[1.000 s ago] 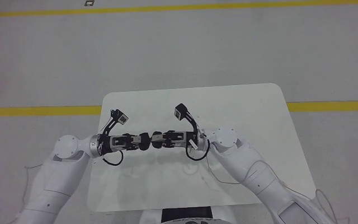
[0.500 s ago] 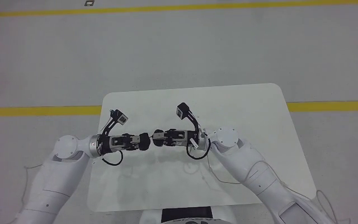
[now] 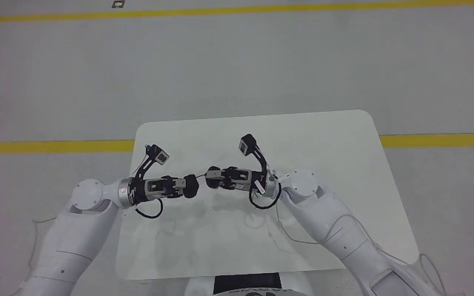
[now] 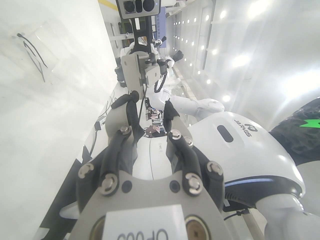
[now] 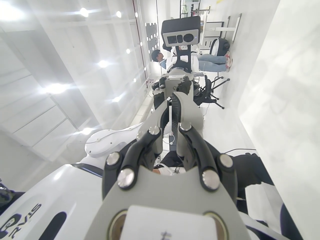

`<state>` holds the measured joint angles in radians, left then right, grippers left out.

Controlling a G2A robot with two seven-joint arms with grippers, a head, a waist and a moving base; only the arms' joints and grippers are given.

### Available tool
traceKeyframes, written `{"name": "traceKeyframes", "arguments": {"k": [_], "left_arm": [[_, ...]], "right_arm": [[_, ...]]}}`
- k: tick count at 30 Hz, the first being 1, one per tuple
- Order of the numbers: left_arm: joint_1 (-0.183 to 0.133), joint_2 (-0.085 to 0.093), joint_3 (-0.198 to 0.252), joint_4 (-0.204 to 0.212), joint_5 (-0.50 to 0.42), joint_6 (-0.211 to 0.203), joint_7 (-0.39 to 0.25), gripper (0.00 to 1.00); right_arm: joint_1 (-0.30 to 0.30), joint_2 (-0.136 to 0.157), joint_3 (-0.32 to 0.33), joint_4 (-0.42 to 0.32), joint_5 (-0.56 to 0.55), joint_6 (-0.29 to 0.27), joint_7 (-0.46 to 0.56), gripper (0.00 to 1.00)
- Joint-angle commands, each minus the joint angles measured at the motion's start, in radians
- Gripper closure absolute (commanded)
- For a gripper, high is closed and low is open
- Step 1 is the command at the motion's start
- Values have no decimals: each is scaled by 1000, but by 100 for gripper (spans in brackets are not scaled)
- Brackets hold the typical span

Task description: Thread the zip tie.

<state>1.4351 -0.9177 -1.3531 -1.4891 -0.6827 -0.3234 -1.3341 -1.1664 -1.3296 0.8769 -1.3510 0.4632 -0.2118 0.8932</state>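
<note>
The white tabletop (image 3: 333,148) was the biggest thing in front of me, and I place everything else against it. Both arms hung above its middle with their tips turned toward each other, close but not touching.

The left end effector (image 4: 150,104) had its two black-tipped fingers standing apart with a plain gap between them. A thin dark strand ran along the inner face of one finger, but I could not tell whether it was gripped there. The right end effector (image 5: 173,101) had its fingers drawn close together, and I judged them pinched on the strap.

A clear bag (image 4: 37,51) with a few spare dark ties inside lay flat on the tabletop, off to one side of the arms.

The zip tie (image 3: 200,176) itself showed as a fine dark line in the air above the tabletop's middle, bridging the gap between the two tips.

To my eye the job was midway. The tie was off the tabletop and stretched between the arms. Whether the tail had gone through the head was too small to tell. If it had, drawing it on through was probably what was left.
</note>
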Motion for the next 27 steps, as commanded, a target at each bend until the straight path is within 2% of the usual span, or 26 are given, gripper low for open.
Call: {"name": "traceKeyframes", "arguments": {"k": [1,11,27], "left_arm": [[-1,0,3,2,2,3,4,78],[-2,3,7,7,3,6,19,80],[-4,6,14,8,-2,7,27,87]], "right_arm": [[-3,0,2,-2,-2,0,-5,100],[-1,2,-8,-14,-33,29,4,100],[8,-4,-29,-15,-50,32,-5,100]]}}
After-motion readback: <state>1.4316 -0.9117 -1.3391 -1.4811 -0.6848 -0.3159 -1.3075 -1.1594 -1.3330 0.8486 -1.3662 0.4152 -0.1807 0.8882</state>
